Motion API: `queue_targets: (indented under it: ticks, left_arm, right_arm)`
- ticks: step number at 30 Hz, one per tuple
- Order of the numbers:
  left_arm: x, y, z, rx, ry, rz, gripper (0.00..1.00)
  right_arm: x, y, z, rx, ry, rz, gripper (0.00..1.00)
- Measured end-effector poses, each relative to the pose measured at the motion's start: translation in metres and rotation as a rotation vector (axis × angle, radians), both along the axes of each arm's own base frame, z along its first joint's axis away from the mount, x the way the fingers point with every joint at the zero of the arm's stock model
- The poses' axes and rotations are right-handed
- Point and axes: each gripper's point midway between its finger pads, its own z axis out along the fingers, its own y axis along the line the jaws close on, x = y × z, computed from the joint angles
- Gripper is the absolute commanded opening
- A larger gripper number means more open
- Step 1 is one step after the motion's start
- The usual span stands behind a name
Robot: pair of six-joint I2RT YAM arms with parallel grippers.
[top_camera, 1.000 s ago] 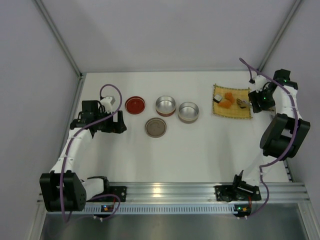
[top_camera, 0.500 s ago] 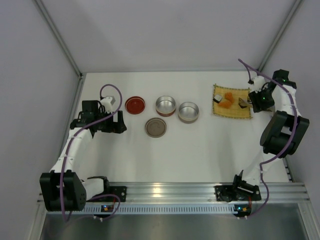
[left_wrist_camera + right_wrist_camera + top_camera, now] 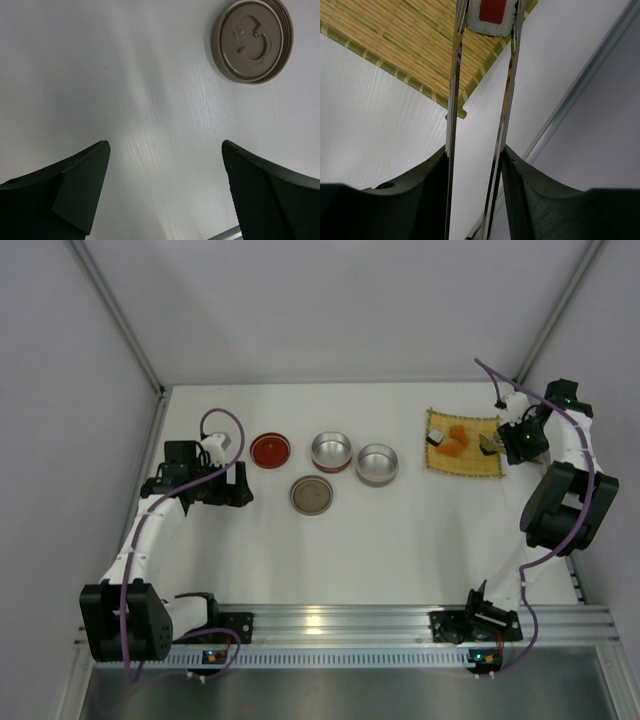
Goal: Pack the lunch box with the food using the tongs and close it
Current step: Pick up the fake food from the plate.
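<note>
Steel tongs (image 3: 454,90) narrowed onto red-centred roll (image 3: 491,15) | right hand (image 3: 476,160) squeezing tongs | left hand (image 3: 165,150) wide, unmoved

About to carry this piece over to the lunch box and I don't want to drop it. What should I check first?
1. Tongs held by right gripper: ok, its fingers press both arms.
2. Tong arms flank the red-centred roll piece: ok, one each side.
3. Piece clear of the yellow mat: cannot tell.
4. Two tins uncovered: ok.
5. Left gripper away from the tins: ok, open, near the brown lid.
</note>
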Motion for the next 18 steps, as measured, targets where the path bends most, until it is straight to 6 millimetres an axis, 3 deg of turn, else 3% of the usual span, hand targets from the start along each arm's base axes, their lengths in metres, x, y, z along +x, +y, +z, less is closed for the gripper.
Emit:
queue_targets:
  ticks: [9,18]
  left_arm:
    - [0.000,0.000,0.000,0.000,0.000,0.000,0.98]
    - [0.000,0.000,0.000,-0.001,0.000,0.000,0.98]
  right_arm:
    - [-0.001,0.003,0.006,0.004,-0.012,0.011,0.28]
    - [-0.007,0.012,0.032,0.022,-0.061,0.027,0.26]
